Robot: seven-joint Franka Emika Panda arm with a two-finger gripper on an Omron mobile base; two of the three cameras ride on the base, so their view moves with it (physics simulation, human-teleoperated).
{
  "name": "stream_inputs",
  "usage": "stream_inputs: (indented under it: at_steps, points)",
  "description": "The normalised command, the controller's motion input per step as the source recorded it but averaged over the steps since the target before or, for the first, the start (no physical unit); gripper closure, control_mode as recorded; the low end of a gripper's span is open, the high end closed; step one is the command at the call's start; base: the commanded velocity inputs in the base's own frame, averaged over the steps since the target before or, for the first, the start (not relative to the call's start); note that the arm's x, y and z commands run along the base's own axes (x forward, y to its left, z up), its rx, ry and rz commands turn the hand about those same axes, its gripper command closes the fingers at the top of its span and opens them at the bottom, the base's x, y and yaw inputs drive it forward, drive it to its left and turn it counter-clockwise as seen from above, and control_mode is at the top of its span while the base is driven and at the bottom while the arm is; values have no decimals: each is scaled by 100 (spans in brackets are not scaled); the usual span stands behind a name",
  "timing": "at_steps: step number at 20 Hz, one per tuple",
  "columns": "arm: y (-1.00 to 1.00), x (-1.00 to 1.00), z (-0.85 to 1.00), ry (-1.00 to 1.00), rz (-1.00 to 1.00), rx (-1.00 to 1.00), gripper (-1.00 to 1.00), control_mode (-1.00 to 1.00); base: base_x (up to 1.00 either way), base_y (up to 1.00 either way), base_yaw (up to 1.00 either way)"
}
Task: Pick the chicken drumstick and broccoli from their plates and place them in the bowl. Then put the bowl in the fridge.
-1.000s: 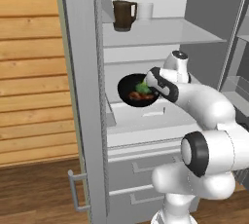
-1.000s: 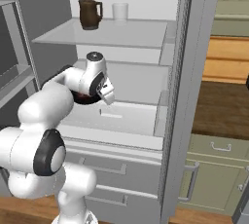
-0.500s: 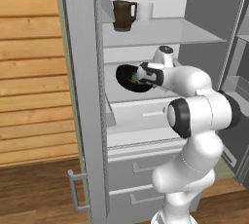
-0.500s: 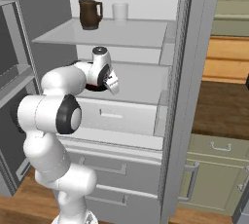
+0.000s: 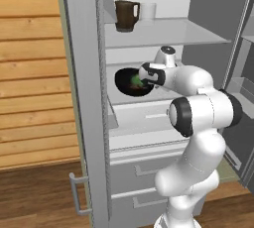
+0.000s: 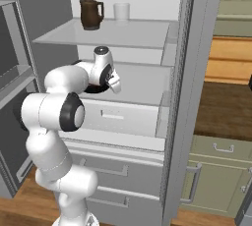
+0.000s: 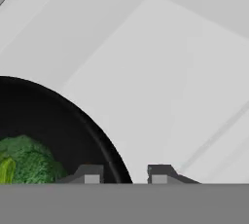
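Note:
The glossy black bowl point(image 5: 124, 80) rests on the middle shelf of the open fridge point(image 5: 82, 98). The green broccoli point(image 5: 135, 79) lies inside it, with a reddish-brown bit of the chicken drumstick point(image 5: 133, 89) beside it. My gripper point(image 5: 144, 75) is at the bowl's right rim. In the hand view the bowl point(image 7: 53, 121) fills the lower left with the broccoli point(image 7: 26, 162) in it, and my gripper point(image 7: 125, 174) straddles the rim, open, with a small gap on each side. From the right, my hand covers most of the bowl point(image 6: 92, 90). The plates are out of view.
A brown jug point(image 5: 126, 15) and a white cup point(image 5: 148, 11) stand on the upper shelf point(image 6: 106, 33). A pale drawer point(image 6: 120, 114) sits under the bowl's shelf. The fridge door point(image 6: 184, 97) stands open on the right, with green cabinets point(image 6: 219, 171) beyond.
The arm has reached deeper into the fridge and the bowl has gone from in front of the shelf onto it. The jaws have parted from the bowl's rim.

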Motion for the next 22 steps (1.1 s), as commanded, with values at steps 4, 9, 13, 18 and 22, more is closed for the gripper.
stream_inputs:
  at_steps: [4, 9, 13, 18, 22]
  points:
    - [0, -5, 2, -12, 0, 2, -100, -100, 0, 0, 0]
    - [-19, -61, 35, -21, 5, 6, -100, -100, 0, 0, 0]
    - [-10, -100, 40, -24, 16, 0, -100, -100, 0, 0, 0]
    - [0, -97, 82, 1, 21, -19, -100, -100, 0, 0, 0]
    - [-20, -100, 32, 1, 23, -32, -100, -100, 0, 0, 0]
